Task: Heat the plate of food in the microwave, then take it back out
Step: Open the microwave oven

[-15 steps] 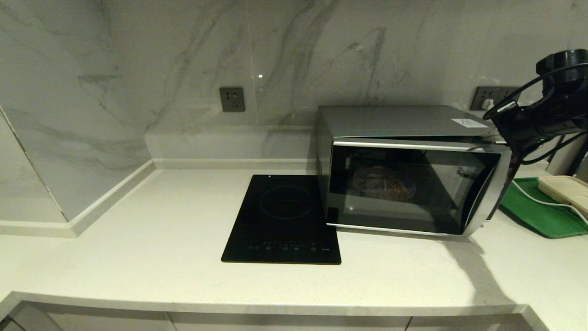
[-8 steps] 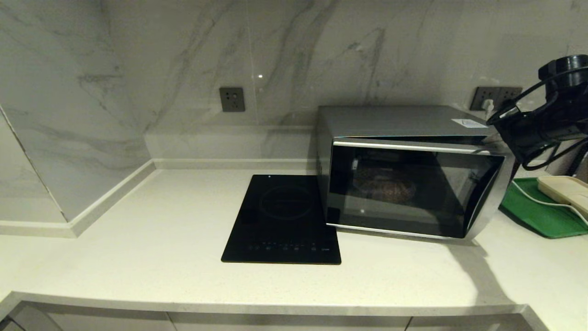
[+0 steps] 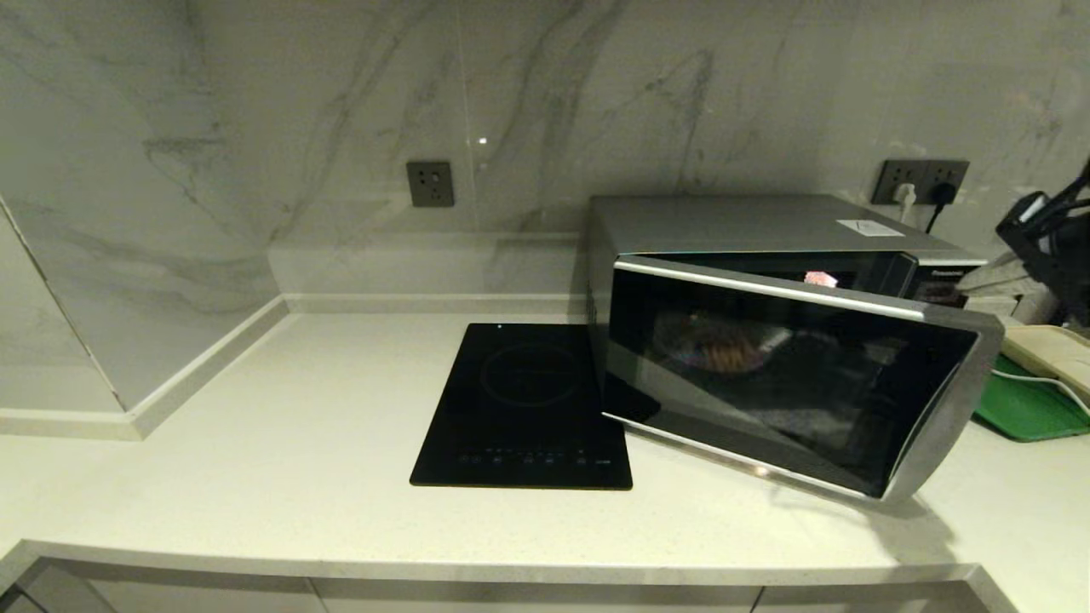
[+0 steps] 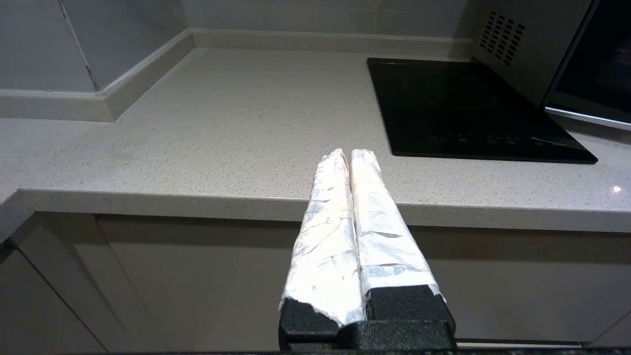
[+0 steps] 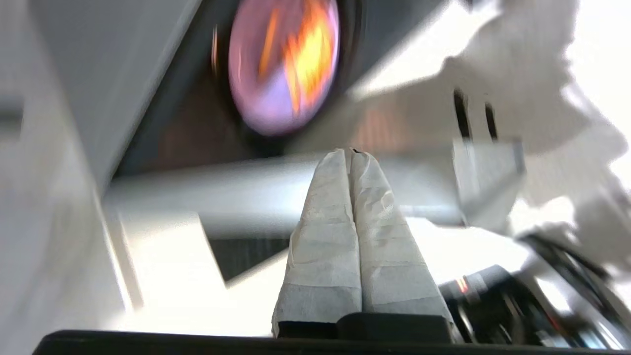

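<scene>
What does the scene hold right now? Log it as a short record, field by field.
microwave: on the counter, door swung partly open, hinged on its left side
plate of food: inside the microwave, seen through the door glass
right hand: shut, empty, pointing at the microwave opening; arm at the right edge of the head view
left hand: shut, empty, parked low before the counter edge
induction cooktop: flat on the counter left of the microwave
green tray: right of the microwave, a cream tray on it

A black induction cooktop (image 3: 524,407) lies on the pale counter (image 3: 255,443); a green tray (image 3: 1026,409) sits far right.
</scene>
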